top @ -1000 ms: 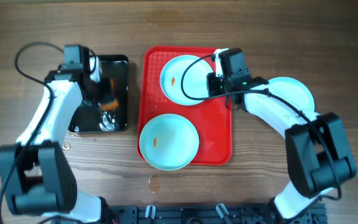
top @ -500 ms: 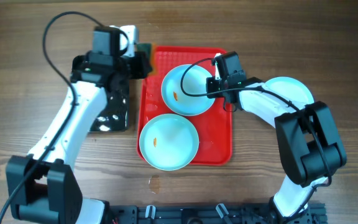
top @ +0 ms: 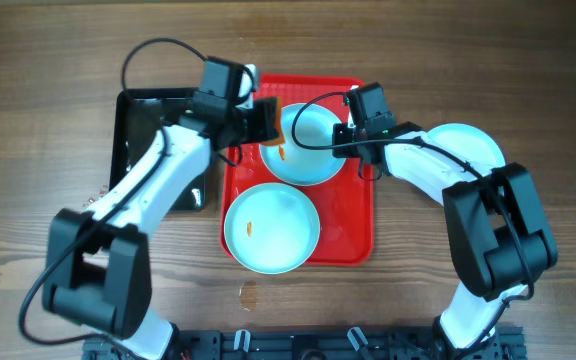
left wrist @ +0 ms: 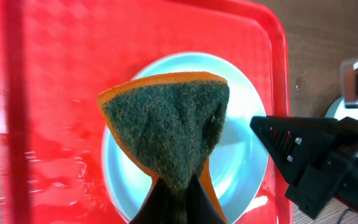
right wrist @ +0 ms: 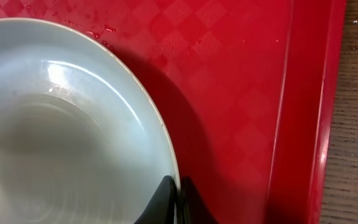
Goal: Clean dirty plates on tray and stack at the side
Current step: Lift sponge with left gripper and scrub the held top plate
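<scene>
1. Plates, round, pale blue and three in number: the far plate (top: 308, 160) and the near plate (top: 271, 227) lie on the large red rectangular plastic tray (top: 353, 215). The third plate (top: 468, 148) sits on the wooden table (top: 528, 60) right of it.
2. The left gripper (left wrist: 178, 196) is clamped on a green scouring sponge (left wrist: 166, 124) with an orange backing, poised over the far plate. They do not touch yet.
3. The right gripper (right wrist: 178, 196) is pinched tight on that plate's right rim.
4. To wipe well, I judge the green face should land flat on the orange smear (top: 281, 152), left of centre, then rub in small circles with light pressure.
5. The tray looks wet, so the plate could skid; the rim pinch must resist each stroke.
</scene>
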Available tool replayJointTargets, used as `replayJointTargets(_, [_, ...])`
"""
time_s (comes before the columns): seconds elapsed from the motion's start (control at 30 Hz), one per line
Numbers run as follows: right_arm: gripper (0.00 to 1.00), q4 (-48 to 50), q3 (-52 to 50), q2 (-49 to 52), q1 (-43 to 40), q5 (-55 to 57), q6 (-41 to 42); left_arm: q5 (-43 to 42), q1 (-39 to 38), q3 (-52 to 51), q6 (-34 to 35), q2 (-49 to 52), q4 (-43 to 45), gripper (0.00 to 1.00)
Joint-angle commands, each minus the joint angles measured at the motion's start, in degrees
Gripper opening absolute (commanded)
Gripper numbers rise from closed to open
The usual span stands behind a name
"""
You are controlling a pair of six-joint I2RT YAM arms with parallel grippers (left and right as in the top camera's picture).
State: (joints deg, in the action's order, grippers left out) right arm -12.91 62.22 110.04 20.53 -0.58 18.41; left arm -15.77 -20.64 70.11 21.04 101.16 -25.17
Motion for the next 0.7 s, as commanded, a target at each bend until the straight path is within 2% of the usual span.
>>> replayJointTargets(0.0, [0.04,-1.3,-0.4,1.1,0.0,1.3,1.1,-0.5,-3.1,0.6,3.9,4.6,2.7,0.04])
replayJointTargets(0.33, [0.04,-1.4,-0.4,1.1,0.0,1.2,1.1,-1.4,-6.2,0.6,9.5,13.9,5.3,0.04])
replayJointTargets(0.43, [0.04,-1.6,-0.4,1.1,0.0,1.2,1.1,-0.5,-6.0,0.6,9.2,15.7,5.2,0.04])
replayJointTargets(0.57, [0.04,-2.1,-0.4,1.1,0.0,1.2,1.1,7.6,-4.2,0.6,8.7,16.3,0.7,0.04])
replayJointTargets(0.67, [0.04,-2.4,-0.4,1.1,0.0,1.2,1.1,13.3,-2.3,0.6,4.1,16.3,-2.9,0.04])
